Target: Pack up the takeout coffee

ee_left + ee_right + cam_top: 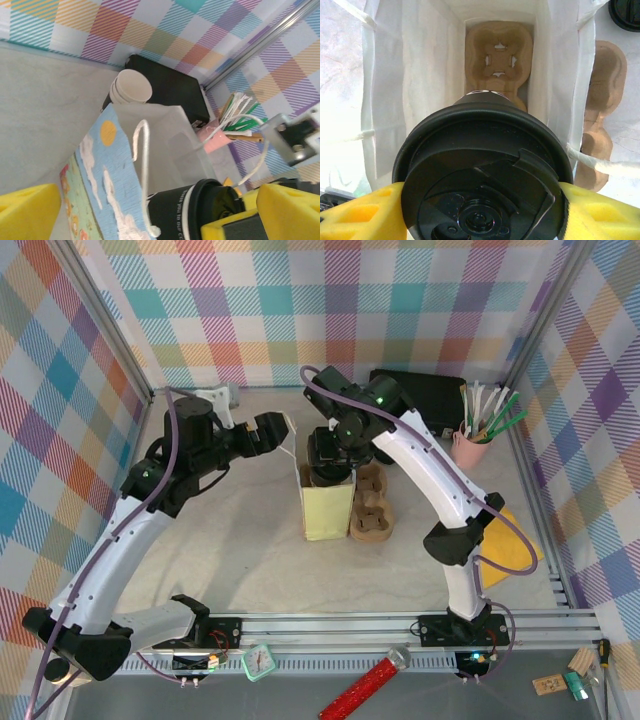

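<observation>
The right gripper (480, 212) is clamped on the takeout coffee (480, 165), one yellow finger (357, 212) pressed against each side of the cup just under its black lid. It holds the cup upright at the open mouth of a white paper bag (420, 75) that stands near the middle of the table (220, 540). Straight below the cup, a brown pulp cup carrier (499, 55) lies flat on the bag's floor. A second cup carrier (602, 100) lies on the table, touching the bag's right side, and a loose black lid (626, 12) sits beyond it. The left gripper (272, 430) hovers at the bag's left rim with its jaws spread wide and gripping nothing. In its wrist view the bag's white cord handle (142, 165) runs up between the fingers, though whether it touches either cannot be told. Toward the table's far right corner are a stack of lidless paper cups (131, 87), a black box (420, 390) and a pink cup of stirrers (470, 445).
</observation>
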